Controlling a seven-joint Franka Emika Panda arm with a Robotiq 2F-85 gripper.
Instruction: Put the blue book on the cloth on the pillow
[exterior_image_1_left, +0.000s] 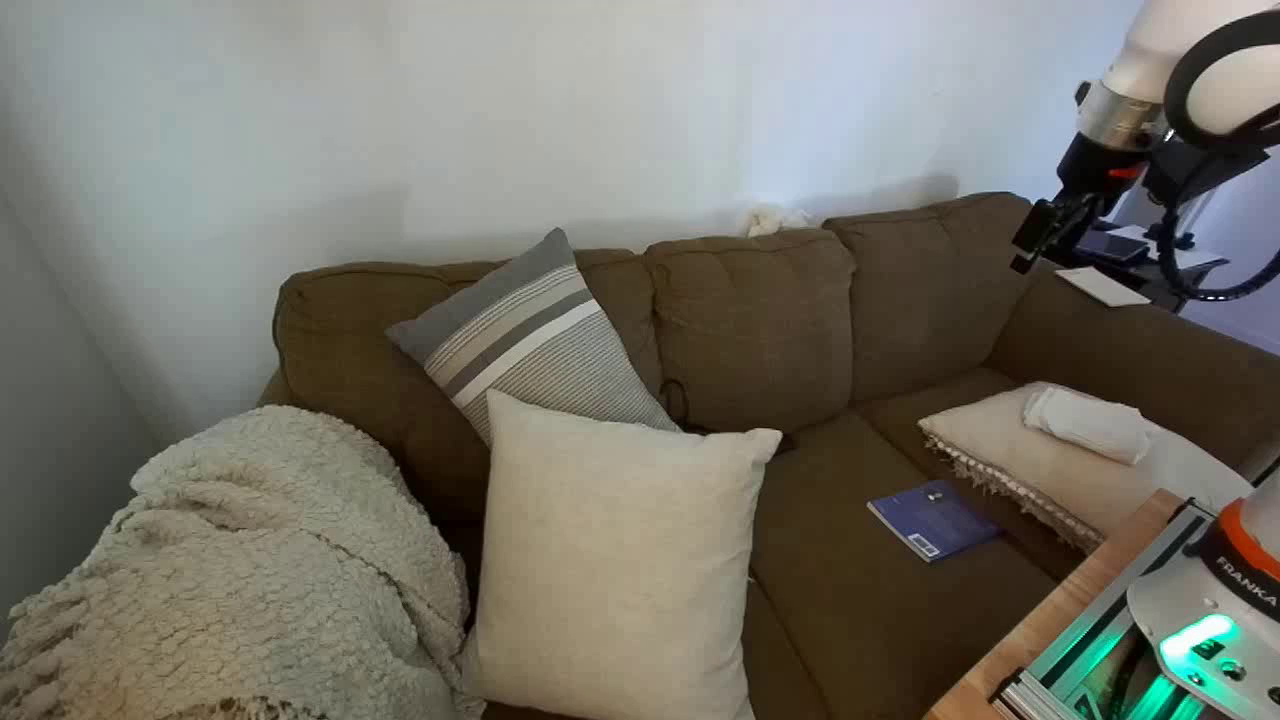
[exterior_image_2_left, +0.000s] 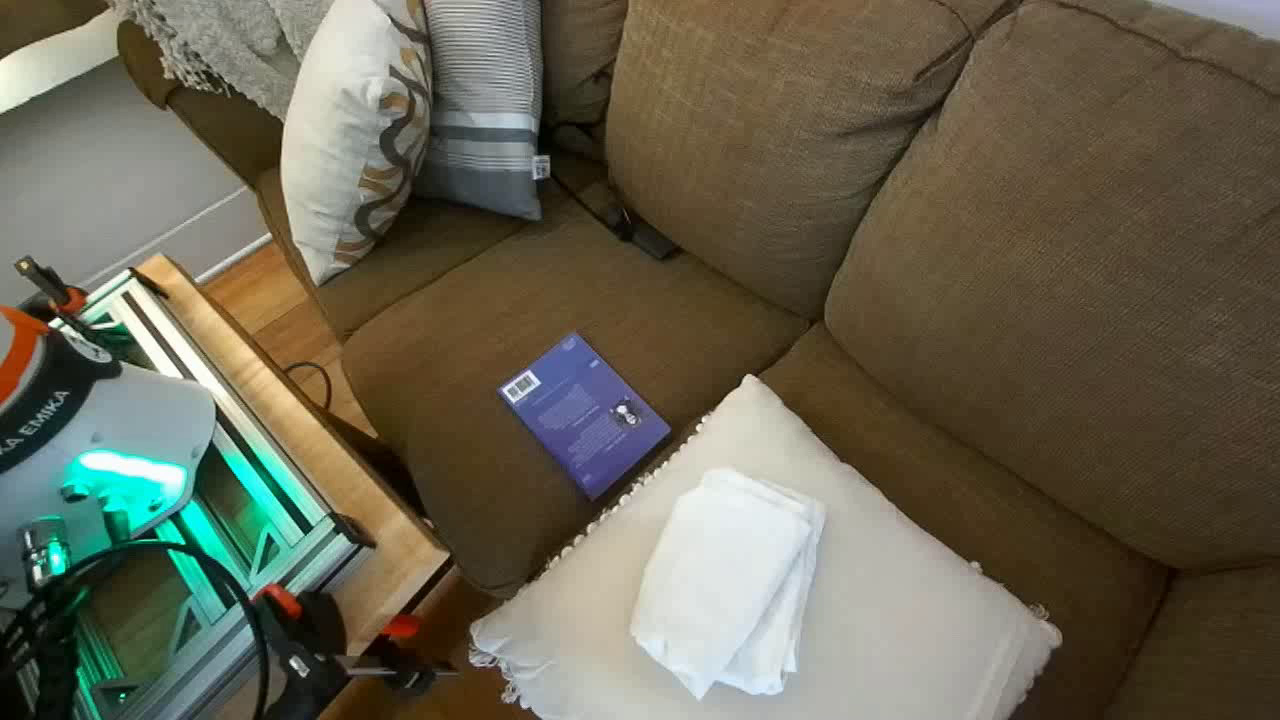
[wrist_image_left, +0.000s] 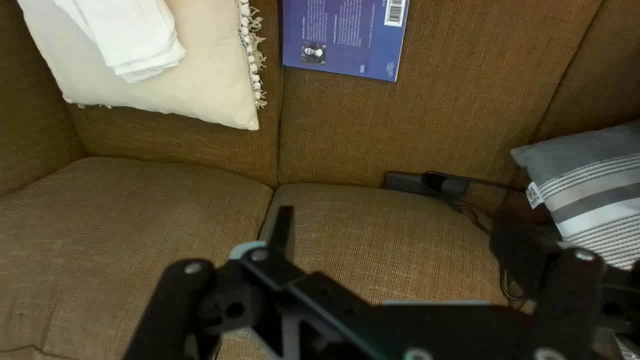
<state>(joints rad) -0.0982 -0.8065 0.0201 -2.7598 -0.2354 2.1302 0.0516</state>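
In the wrist view the fingers (wrist_image_left: 283, 232) are blurred. Above them there, the top edge cuts off the blue book (wrist_image_left: 345, 40), the cloth (wrist_image_left: 135, 42) and the cream pillow (wrist_image_left: 215, 75); the book's finer print is too small to read. Beside them the striped pillow (wrist_image_left: 595, 187) is cropped and partly covered by the nearer one. In an exterior view, below the fingers, the bench (exterior_image_1_left: 1072, 600) hides part of the cream pillow.
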